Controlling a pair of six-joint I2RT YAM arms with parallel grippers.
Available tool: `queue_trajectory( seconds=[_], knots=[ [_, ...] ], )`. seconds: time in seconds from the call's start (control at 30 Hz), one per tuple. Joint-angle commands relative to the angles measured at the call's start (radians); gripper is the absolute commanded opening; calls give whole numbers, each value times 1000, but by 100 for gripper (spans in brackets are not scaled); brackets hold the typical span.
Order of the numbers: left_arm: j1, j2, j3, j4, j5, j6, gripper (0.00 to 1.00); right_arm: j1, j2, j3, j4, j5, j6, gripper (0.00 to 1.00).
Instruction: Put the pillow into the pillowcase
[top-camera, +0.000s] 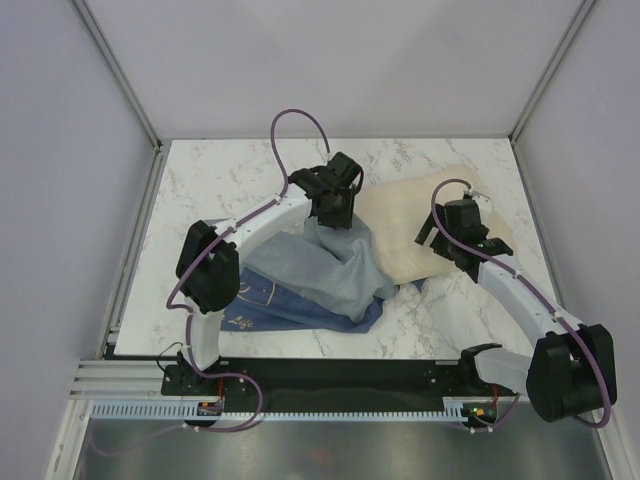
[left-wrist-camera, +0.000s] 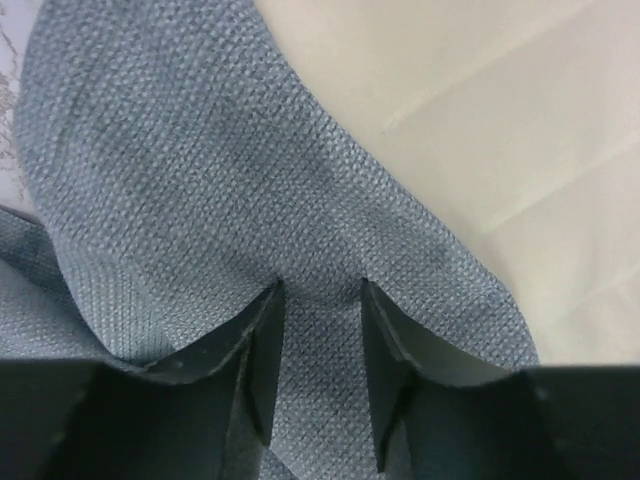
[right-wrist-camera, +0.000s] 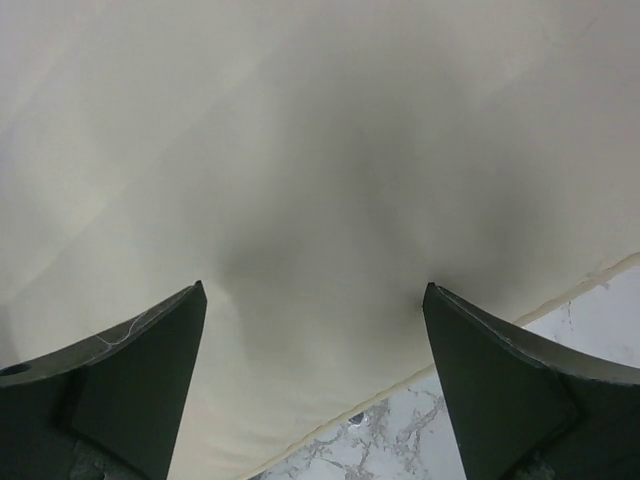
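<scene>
The cream pillow (top-camera: 400, 222) lies on the right half of the table. Its left end meets the crumpled blue pillowcase (top-camera: 320, 280), whose lighter grey-blue inside faces up. My left gripper (top-camera: 333, 207) points down at the pillowcase's upper edge beside the pillow. In the left wrist view its jaws (left-wrist-camera: 320, 286) stand partly apart, with the tips pressed onto grey-blue cloth (left-wrist-camera: 200, 180) and the pillow (left-wrist-camera: 500, 100) just beyond. My right gripper (top-camera: 452, 235) moves just above the pillow's near middle. Its fingers (right-wrist-camera: 314, 287) are spread wide, hovering over the cream fabric (right-wrist-camera: 300, 140) and gripping nothing.
The white marble table (top-camera: 230, 170) is walled by grey panels at the back and sides. Bare marble (right-wrist-camera: 590, 330) shows just past the pillow's near edge. Purple cables loop over both arms. The arm bases and a black rail sit along the near edge.
</scene>
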Motion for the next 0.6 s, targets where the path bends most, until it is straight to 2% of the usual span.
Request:
queue_trajectory(
  seconds=[0.0,0.03,0.1,0.13,0.2,0.23,0.3,0.33,0.37,0.57],
  knots=[
    [-3,34,49,50,13,5,42,-5,53,-24,-6,69,71,98],
    [-1,38,49,59,5,2,29,-5,53,-34,-5,66,99,95],
    [2,36,46,93,-16,-3,15,-7,27,-94,59,10,113,87],
    [5,33,48,104,-18,-1,7,-1,13,-114,81,-6,122,75],
    [13,34,67,130,-15,8,2,15,-13,-159,146,-53,128,57],
    [16,44,81,133,-12,14,2,33,-15,-162,152,-60,130,38],
    [23,60,139,131,17,42,2,77,-3,-157,150,-73,122,22],
    [25,67,159,133,25,52,2,94,-1,-156,146,-76,122,5],
    [27,85,178,131,37,69,2,113,-6,-157,143,-76,136,0],
    [33,149,305,131,91,120,2,344,-99,-185,135,-12,209,0]
  ],
)
